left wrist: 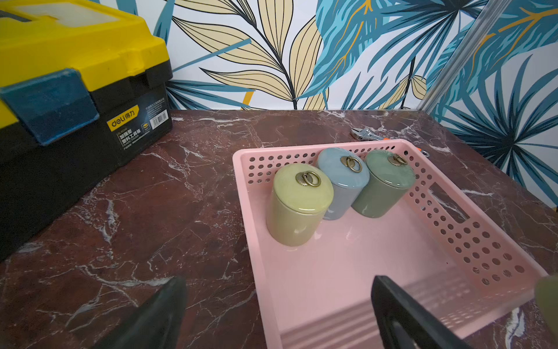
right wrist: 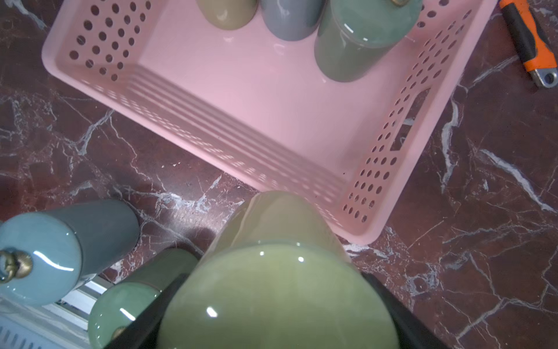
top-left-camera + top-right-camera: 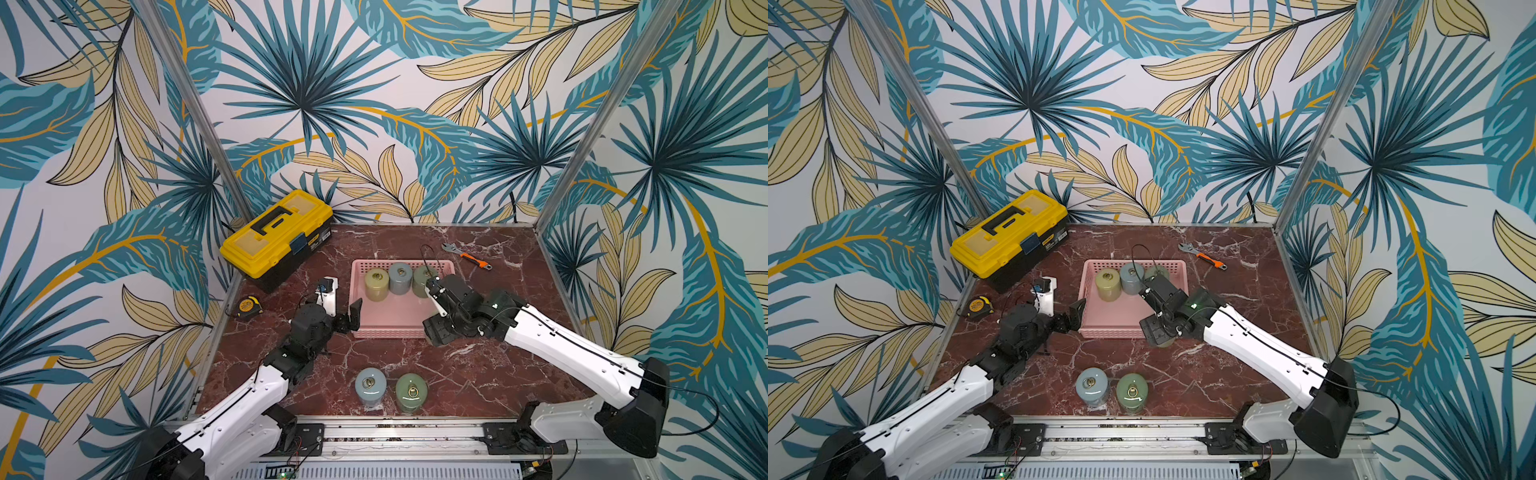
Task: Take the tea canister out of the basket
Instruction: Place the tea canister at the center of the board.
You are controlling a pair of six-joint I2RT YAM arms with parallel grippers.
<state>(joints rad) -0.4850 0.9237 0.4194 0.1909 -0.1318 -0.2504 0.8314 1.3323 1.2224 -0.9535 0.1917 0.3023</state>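
Centre of frame: pink basket (image 3: 1104, 332), row of three canisters (image 3: 1132, 278) along its upper wall, rightmost partly hidden by the arm. Just outside lower right corner: right gripper (image 3: 1158, 332), sliver of olive tea canister (image 3: 1165, 343) beneath. Just beside left wall: left gripper (image 3: 1070, 314). Lower centre: blue canister (image 3: 1092, 386), green canister (image 3: 1132, 392). Upper left: yellow toolbox (image 3: 1009, 237).

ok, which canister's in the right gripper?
The yellow-green canister outside the basket, clamped in the right gripper; its yellow-green twin stands free inside.

Robot lab booth: aluminium posts (image 3: 197, 112), leaf-print panels (image 3: 374, 104), marble-look tabletop (image 3: 478, 374).
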